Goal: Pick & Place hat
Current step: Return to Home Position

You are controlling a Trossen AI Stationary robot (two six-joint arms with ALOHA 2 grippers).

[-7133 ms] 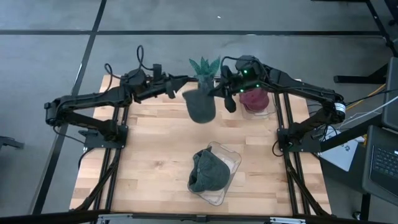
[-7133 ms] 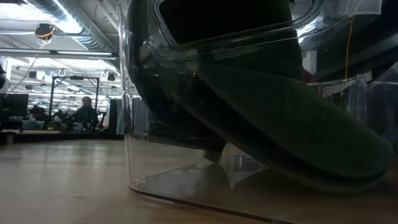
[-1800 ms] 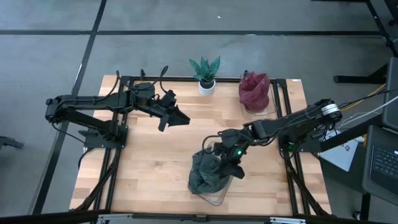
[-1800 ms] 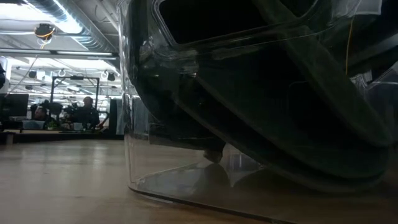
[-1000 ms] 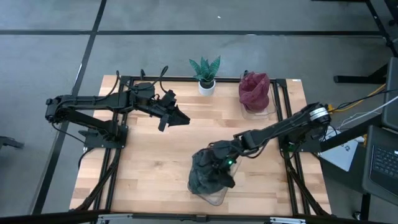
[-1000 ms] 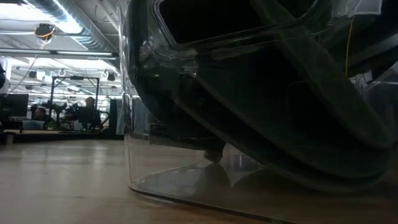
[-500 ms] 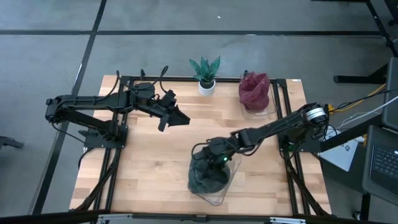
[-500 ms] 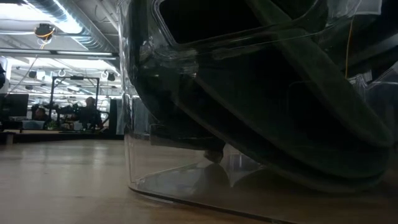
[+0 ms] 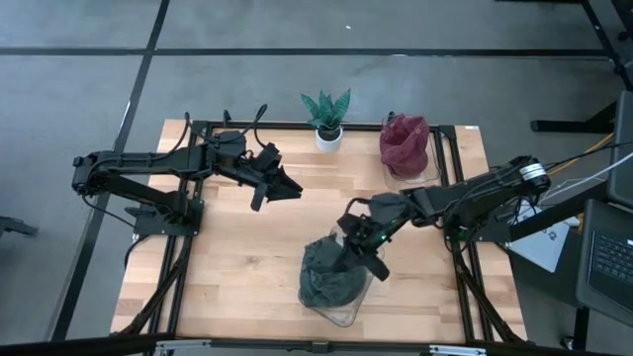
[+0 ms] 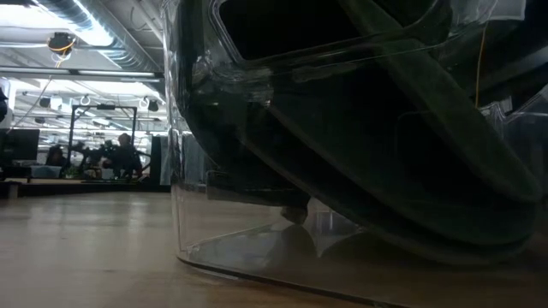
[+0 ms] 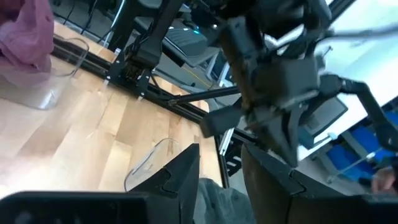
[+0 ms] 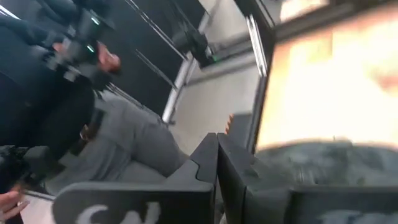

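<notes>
Right at the near edge of the table (image 9: 237, 267), middle of the board, sits the near transparent bin (image 9: 344, 316), and the gray cap (image 9: 324, 282) is down inside it, bunched up and filling most of the tub. From table height that bin stands so close that its clear wall and the dark cap behind it take up the right two thirds of the view. Just above the bin's far right corner hangs the right gripper (image 12: 216, 149), clear of the cap; its own camera shows the two fingers drawn together with only a thin line between them and nothing held. Moving up the table, the left gripper (image 11: 221, 158) hovers over bare wood left of centre, well apart from both bins, pointing across toward the right arm; its fingers stand parted with a clear gap and it carries nothing. On to the far edge: the small potted plant (image 9: 326, 111) stands upright in its white pot at the middle, and just to its right is the far transparent bin (image 9: 423, 178) with the red cap (image 9: 404, 140) piled in it, rising above the rim. Beyond the table, in the room behind, a person (image 10: 127, 154) shows at a desk.
</notes>
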